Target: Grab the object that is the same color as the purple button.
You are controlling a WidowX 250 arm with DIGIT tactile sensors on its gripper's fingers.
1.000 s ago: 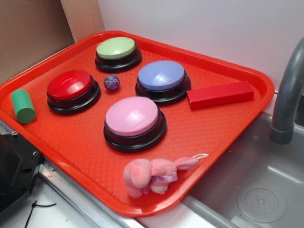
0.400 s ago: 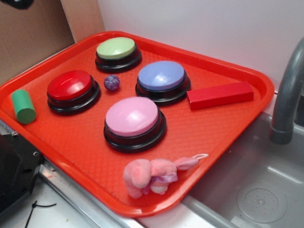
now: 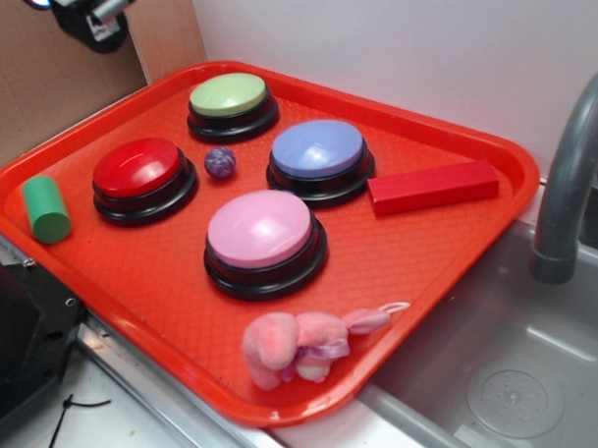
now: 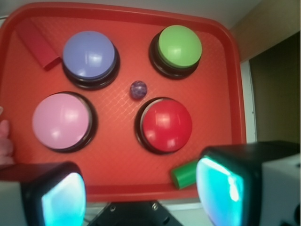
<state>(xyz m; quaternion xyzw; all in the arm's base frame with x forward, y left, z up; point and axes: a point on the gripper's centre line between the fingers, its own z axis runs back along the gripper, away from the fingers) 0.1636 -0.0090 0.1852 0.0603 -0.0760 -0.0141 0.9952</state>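
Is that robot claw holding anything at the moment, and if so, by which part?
Nothing is held. The gripper hangs open above the tray's near edge, with only empty space between its fingers. The small purple ball lies untouched among the buttons.

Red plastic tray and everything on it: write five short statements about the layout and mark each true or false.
1. The small mottled purple ball lies in the gap among the four round push buttons. True.
2. The gripper is shut on the purple ball. False: its two fingers stand apart with nothing between them, well away from the ball.
3. The red rectangular block lies beside the lavender-domed button. True.
4. The green cylinder stands on the pink-domed button. False: it lies on the red plastic tray, near the red-domed button.
5. The pink plush toy rests at the tray's edge, near the pink-domed button. True.
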